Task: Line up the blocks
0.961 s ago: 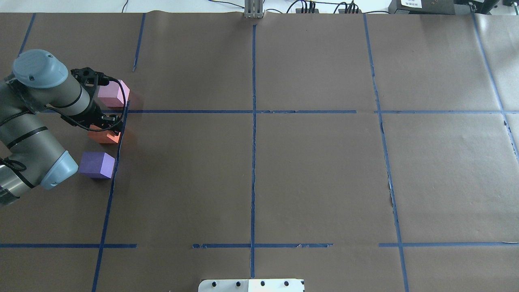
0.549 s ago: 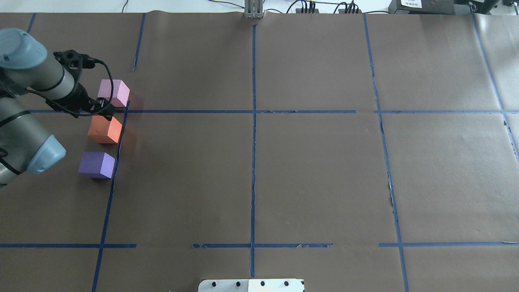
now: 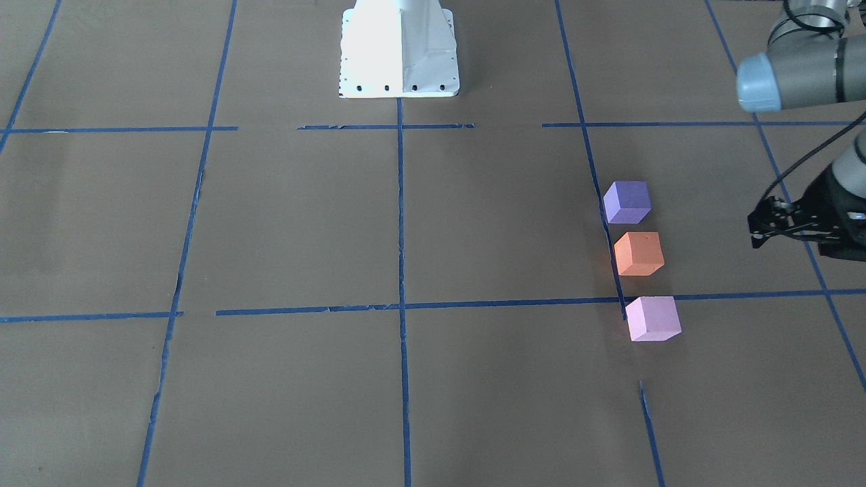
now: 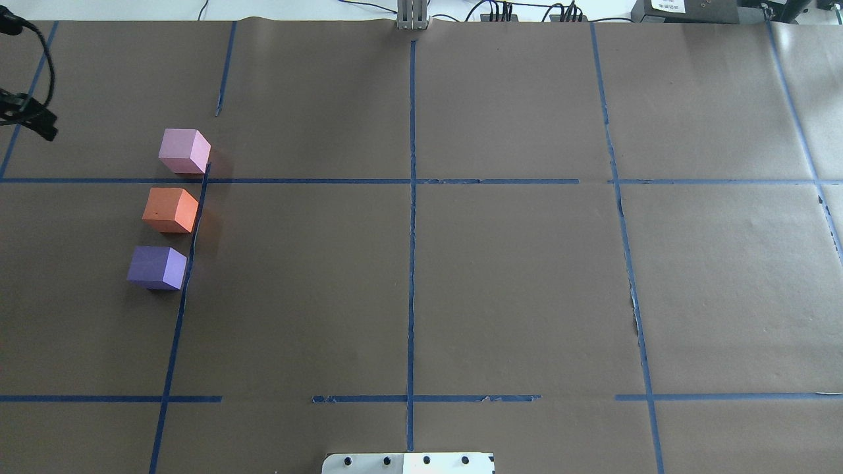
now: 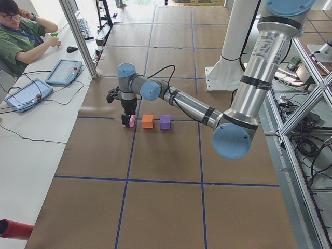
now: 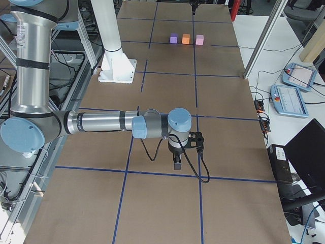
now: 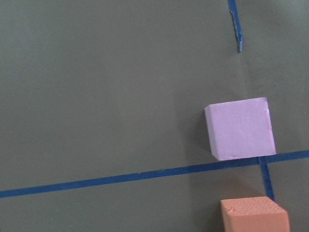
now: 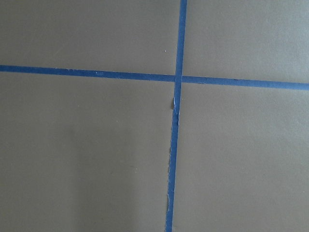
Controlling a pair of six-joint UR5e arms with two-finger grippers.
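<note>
Three blocks stand in a line beside a blue tape line: the pale pink block, the orange block and the violet block. The front view shows them as violet, orange and pink. The left wrist view shows the pink block and the top of the orange one. My left gripper is empty and open, raised well clear of the blocks, at the overhead view's left edge. My right gripper hangs over bare paper far from the blocks; it is empty, but I cannot tell whether it is open or closed.
Brown paper with a blue tape grid covers the table. The white robot base plate sits at the robot's edge. An operator sits at a side desk with tablets, off the table's far end.
My left gripper has let go of the orange block, risen and drawn back to the left, almost out of the overhead view. The three blocks have not moved.
</note>
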